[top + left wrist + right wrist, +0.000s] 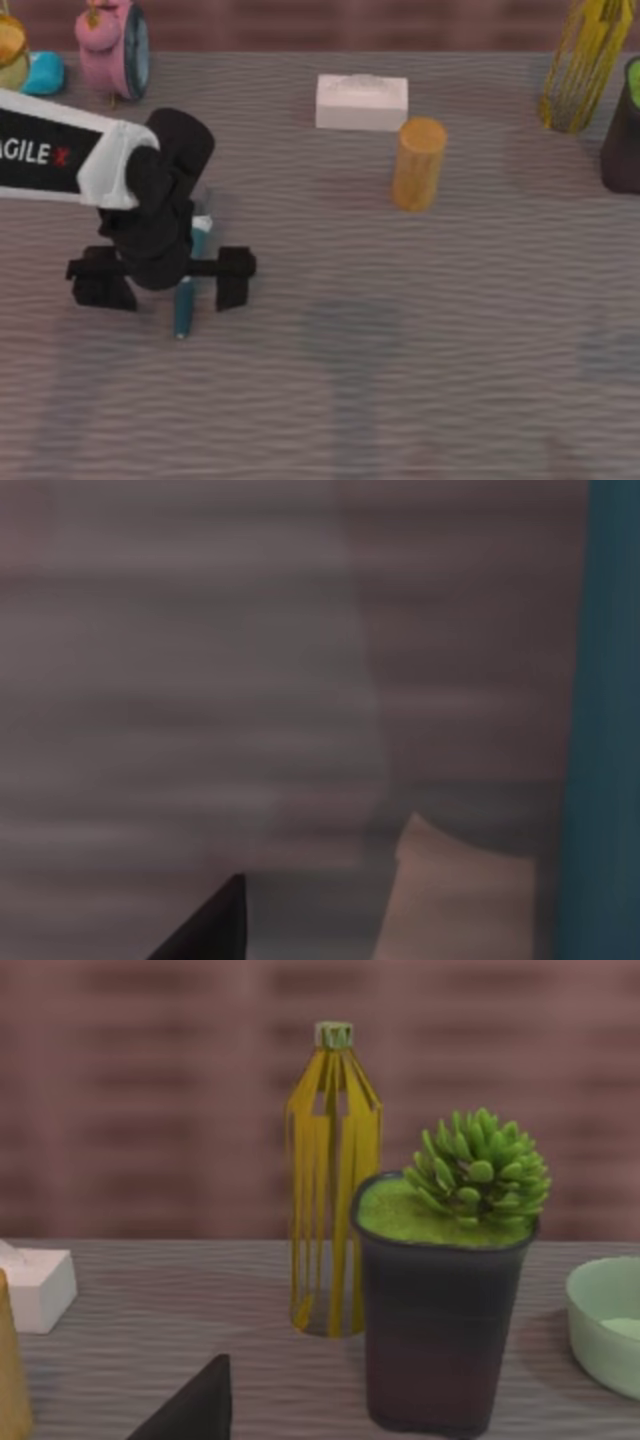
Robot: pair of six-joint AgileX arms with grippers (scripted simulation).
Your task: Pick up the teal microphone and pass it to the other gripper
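Fingers of the left gripper (172,277) are being held wide apart astride the teal microphone (186,305) at left, judged light, stiff, best gripped mid-handle.

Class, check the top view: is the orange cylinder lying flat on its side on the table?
No. The orange cylinder stands upright on the table, its round top face showing, beside the white box.

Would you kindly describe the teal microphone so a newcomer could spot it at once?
Find the left arm's black claw at the table's left. The teal microphone lies directly beneath it between the open fingers, a slim dark-teal stick. The orange cylinder is fatter and stands farther right.
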